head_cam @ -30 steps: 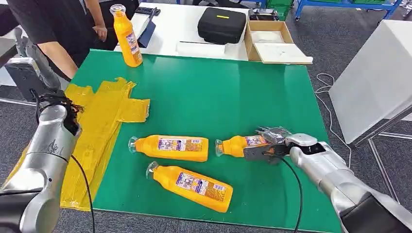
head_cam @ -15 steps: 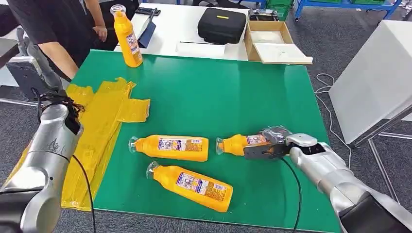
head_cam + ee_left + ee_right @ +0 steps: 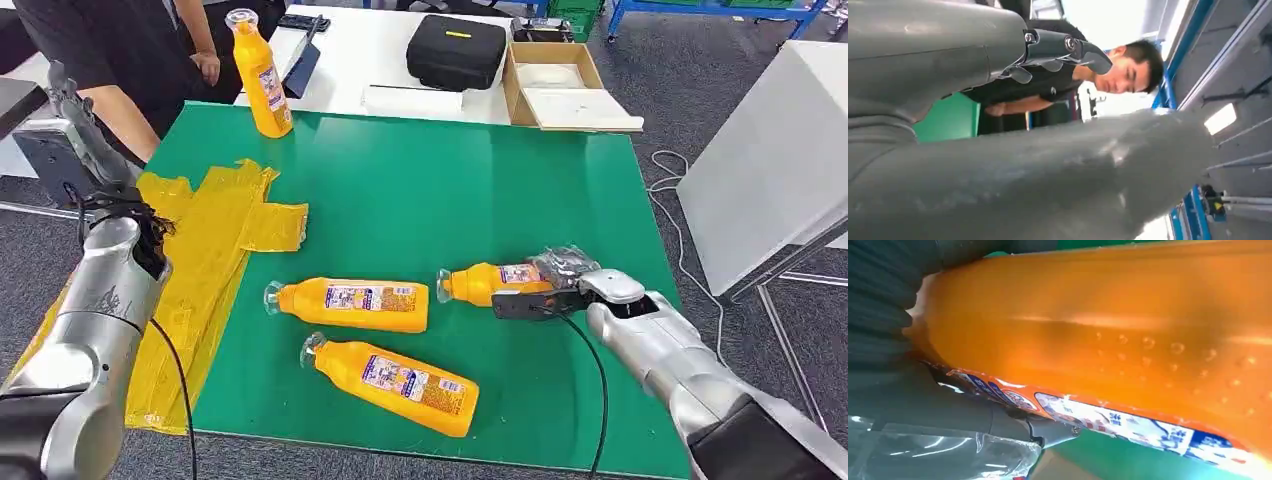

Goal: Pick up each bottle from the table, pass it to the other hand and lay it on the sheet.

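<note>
In the head view the right hand [image 3: 560, 290], at the lower right of the frame, has its fingers clamped on the base end of an orange bottle [image 3: 487, 284] that lies on its side on the green table [image 3: 450, 190], its clear cap pointing toward the frame's left. The right wrist view shows the same bottle [image 3: 1128, 340] close up, its orange body and printed label pressed against the dark fingers [image 3: 1013, 422], with crinkled clear film under the hand. Just left of the held bottle, near the middle of the head view, a second bottle [image 3: 352, 304] lies on its side, cap also to the left; below it, toward the bottom centre, a third bottle [image 3: 395, 382] lies at a slant. A fourth bottle [image 3: 260, 75] stands upright at the table's far edge, in the upper left. The yellow sheet [image 3: 205, 260] is spread, crumpled, over the table's left edge, and no bottle lies on it. The left hand [image 3: 1063, 50] is raised off the table at the left edge of the head view; in the left wrist view its fingers are apart and hold nothing. A person in a dark shirt [image 3: 110, 45] stands at the upper left corner. Beyond the green table, a white table carries a black case [image 3: 456, 50] and an open cardboard box [image 3: 555, 85].
</note>
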Motion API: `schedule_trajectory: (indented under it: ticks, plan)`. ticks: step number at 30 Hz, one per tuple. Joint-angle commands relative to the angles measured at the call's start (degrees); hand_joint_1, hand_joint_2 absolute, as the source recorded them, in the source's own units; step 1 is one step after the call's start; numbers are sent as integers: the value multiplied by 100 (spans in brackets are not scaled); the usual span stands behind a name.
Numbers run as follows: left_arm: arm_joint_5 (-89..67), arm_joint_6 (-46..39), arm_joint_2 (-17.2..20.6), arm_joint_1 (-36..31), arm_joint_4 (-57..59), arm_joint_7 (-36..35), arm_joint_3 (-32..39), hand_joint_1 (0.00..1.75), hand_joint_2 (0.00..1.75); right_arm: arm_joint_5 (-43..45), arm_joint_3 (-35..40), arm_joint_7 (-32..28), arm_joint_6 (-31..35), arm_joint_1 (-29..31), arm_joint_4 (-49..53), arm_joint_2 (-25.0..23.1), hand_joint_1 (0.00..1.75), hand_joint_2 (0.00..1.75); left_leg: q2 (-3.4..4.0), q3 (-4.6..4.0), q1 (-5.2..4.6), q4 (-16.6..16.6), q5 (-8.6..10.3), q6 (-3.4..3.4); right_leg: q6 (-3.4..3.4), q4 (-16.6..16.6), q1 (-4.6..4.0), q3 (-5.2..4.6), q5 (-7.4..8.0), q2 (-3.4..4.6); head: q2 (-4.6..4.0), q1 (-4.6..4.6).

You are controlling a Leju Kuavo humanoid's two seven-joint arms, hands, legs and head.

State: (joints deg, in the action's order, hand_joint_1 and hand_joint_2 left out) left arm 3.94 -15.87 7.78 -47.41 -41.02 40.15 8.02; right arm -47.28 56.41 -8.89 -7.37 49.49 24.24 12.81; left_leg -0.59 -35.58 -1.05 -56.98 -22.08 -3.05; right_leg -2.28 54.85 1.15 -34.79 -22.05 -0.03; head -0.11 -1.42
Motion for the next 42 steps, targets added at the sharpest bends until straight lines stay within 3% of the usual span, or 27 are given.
schedule_trajectory:
  ticks: [1,6,9,14,17,21,25,28,36,42]
  plan:
    - [176,398,259,-203,487,-15,191,0,175,-300,-1220,218,-820,622,2810,1125,175,175,4,-15,-9,-8,-1,12,6,17,10,-21,-4,2,0,0]
    - [192,416,262,-209,489,-15,176,0,175,-384,-1415,274,-867,533,3071,1161,175,175,2,-10,0,-10,-7,18,11,10,6,-8,-6,2,0,0]
    - [311,538,343,-37,394,-15,215,0,175,-243,-1653,252,-1121,843,3659,1403,175,175,2,-11,-4,-8,-5,18,11,13,16,-11,-7,0,0,0]
    - [428,697,332,181,269,-15,280,0,175,-167,-1709,289,-1285,1024,3763,1317,175,175,14,-9,-8,-8,-10,25,15,18,19,-12,-8,12,0,-2]
    - [706,1127,186,463,166,-42,286,0,175,-122,-1969,566,-700,936,3455,791,175,175,14,-1,4,-4,-9,26,16,5,9,-2,-5,9,0,0]
    - [1077,1670,-224,580,84,-213,38,0,175,-247,-2057,863,160,984,2383,-581,173,175,29,7,0,8,-5,17,10,-3,14,2,3,26,0,-4]
    - [1414,1926,-335,553,42,-456,-174,0,175,-146,-1999,917,361,1040,2106,-932,175,175,50,12,13,-6,-11,41,29,9,4,5,-1,34,0,2]
    - [1560,2110,-709,558,-245,-681,-419,0,175,-225,-2034,1237,760,968,1820,-1635,175,175,32,0,13,0,0,32,29,5,6,-11,5,19,0,0]
    - [1679,1976,-688,589,-431,-846,-536,0,175,-245,-2032,1245,815,1010,1730,-1652,175,175,10,-11,18,-9,1,39,30,9,0,-12,1,6,0,2]
    - [2071,2210,-1025,525,-872,-1344,-892,0,175,-302,-1968,1463,1232,693,1519,-2493,173,175,7,-19,15,-4,5,36,29,7,6,-18,4,6,0,2]
